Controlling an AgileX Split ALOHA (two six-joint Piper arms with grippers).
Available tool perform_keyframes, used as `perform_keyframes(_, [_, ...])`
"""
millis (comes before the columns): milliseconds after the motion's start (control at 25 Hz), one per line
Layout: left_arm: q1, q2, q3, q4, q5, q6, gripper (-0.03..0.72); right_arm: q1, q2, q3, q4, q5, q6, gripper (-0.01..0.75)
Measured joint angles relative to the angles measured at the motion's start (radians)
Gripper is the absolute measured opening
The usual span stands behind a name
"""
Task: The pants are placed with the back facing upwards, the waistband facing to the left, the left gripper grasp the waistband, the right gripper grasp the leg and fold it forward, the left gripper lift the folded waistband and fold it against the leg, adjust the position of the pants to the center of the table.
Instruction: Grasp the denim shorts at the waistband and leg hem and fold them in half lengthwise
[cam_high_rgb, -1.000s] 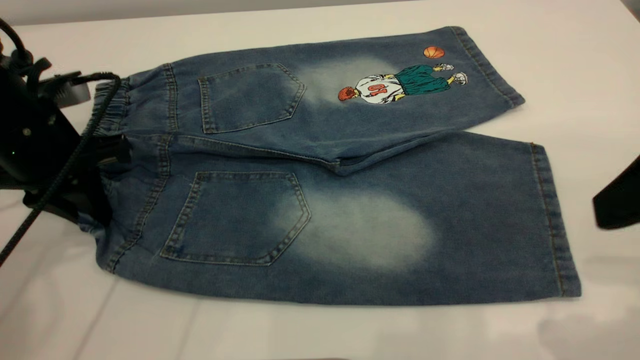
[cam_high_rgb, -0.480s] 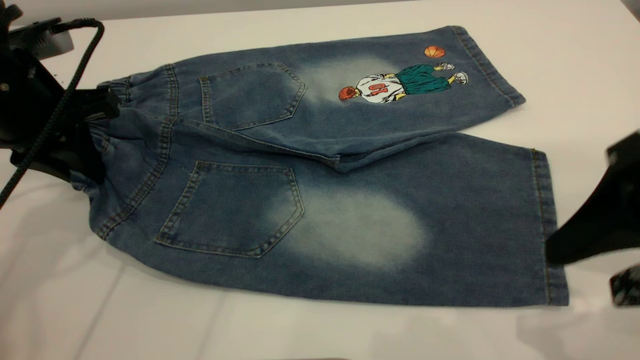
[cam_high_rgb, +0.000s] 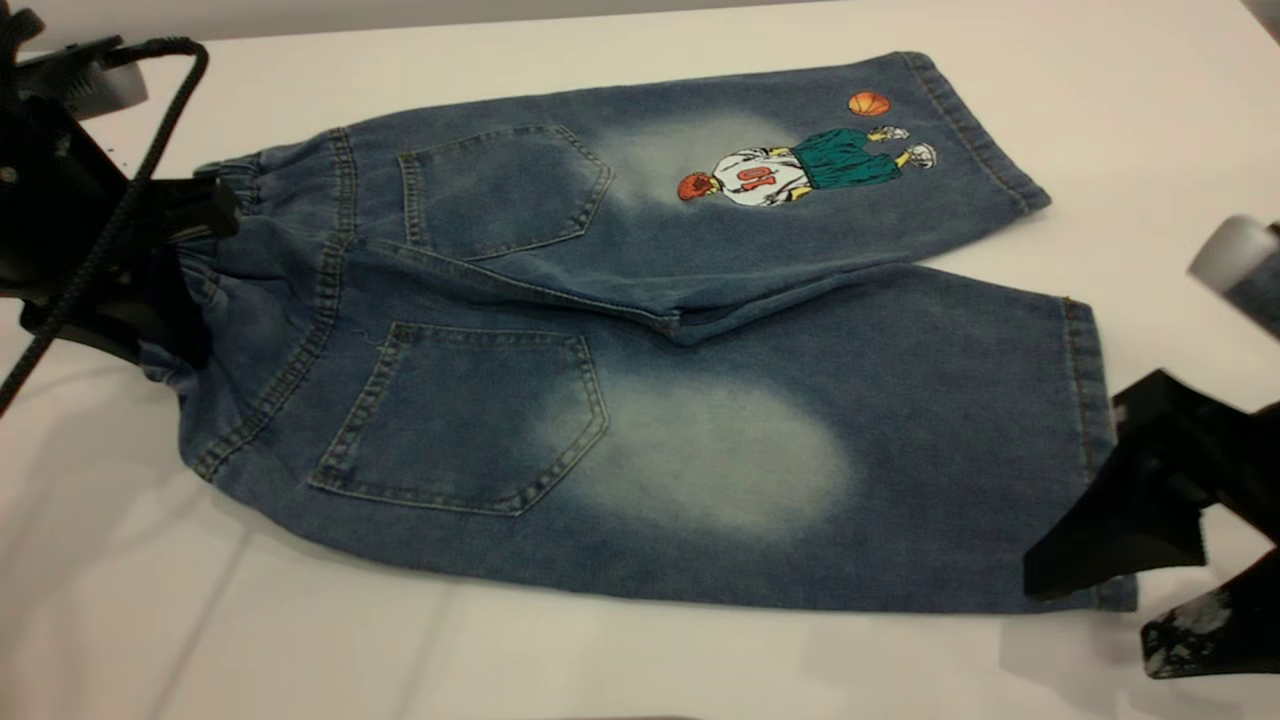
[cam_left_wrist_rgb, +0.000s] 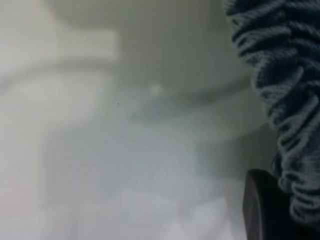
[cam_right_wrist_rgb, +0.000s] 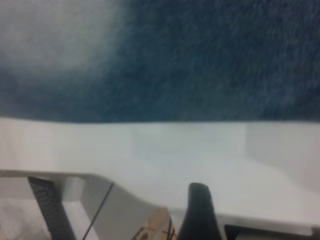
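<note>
Exterior view: blue denim shorts (cam_high_rgb: 640, 340) flat on white table (cam_high_rgb: 1100, 100); plain black left gripper (cam_high_rgb: 190, 235) clamped on ruched waistband (cam_high_rgb: 215, 275); white-scuffed right gripper (cam_high_rgb: 1110, 590) spread wide at plain leg (cam_high_rgb: 900, 450) hem. Left wrist view: gathered waistband (cam_left_wrist_rgb: 280, 100) beside black finger (cam_left_wrist_rgb: 262, 207). Right wrist view: denim above white table.

1 pair of pants (cam_high_rgb: 640, 350) with 2 back pockets (cam_high_rgb: 460, 415), 2 grippers, 1 table (cam_high_rgb: 300, 650), 1 cartoon print (cam_high_rgb: 800, 165).

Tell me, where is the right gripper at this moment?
In the exterior view, the right gripper is low at the right edge, open at the near hem corner of the leg, its scuffed finger over the table.
</note>
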Motion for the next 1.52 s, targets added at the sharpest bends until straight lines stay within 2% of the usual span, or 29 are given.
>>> perform_keyframes(200, [0.0,0.0,0.0,0.0,0.0,0.006,0.094,0.0,0.107,-0.066,0.009,0.002,-0.017,0.467])
perform_keyframes(480, [0.0,0.0,0.0,0.0,0.0,0.024,0.094,0.0,0.163,-0.127,0.007,0.063,-0.024,0.467])
perform_keyframes(800, [0.0,0.0,0.0,0.0,0.0,0.028,0.095,0.0,0.172,-0.188,0.007,0.044,-0.027,0.45])
perform_keyframes(1040, [0.0,0.0,0.0,0.0,0.0,0.028,0.095,0.0,0.172,-0.2,0.007,-0.01,-0.027,0.314])
perform_keyframes(1360, [0.0,0.0,0.0,0.0,0.002,0.028,0.095,0.0,0.173,-0.2,0.007,-0.063,-0.027,0.053])
perform_keyframes(1520, [0.0,0.0,0.0,0.0,0.002,0.028,0.095,0.0,0.173,-0.2,0.008,-0.059,-0.042,0.02])
